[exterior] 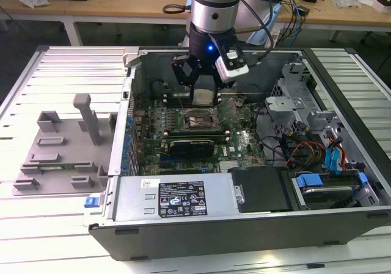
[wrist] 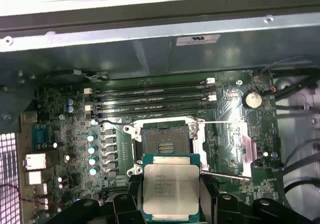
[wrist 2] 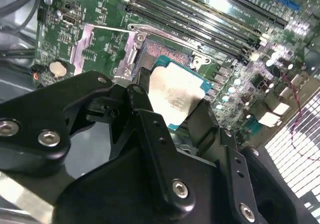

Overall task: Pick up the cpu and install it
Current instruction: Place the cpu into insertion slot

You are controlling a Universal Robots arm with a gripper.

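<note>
**Item:** cpu (wrist: 171, 186).

**Location:** inside the open case (exterior: 183, 228), hanging above the socket (wrist: 166, 140), apart from it and not seated.

**Hold:** jaws closed on two opposite edges. The chip is kept flat with its top bare, probably so it can drop squarely in. The bracket (wrist: 239, 141) is swung aside and the socket's contacts lie exposed.

**Look:** thin square, dull silvery lid with faint print, teal-green rim.

I look down on an open computer case (exterior: 244, 234) lying on the slatted table (exterior: 67, 66), its green motherboard (exterior: 241, 143) bared. A grey plastic tray (exterior: 61, 158) rests just beside the case, at the exterior view's left. A labelled power supply (exterior: 177, 198) sits inside the case.
</note>
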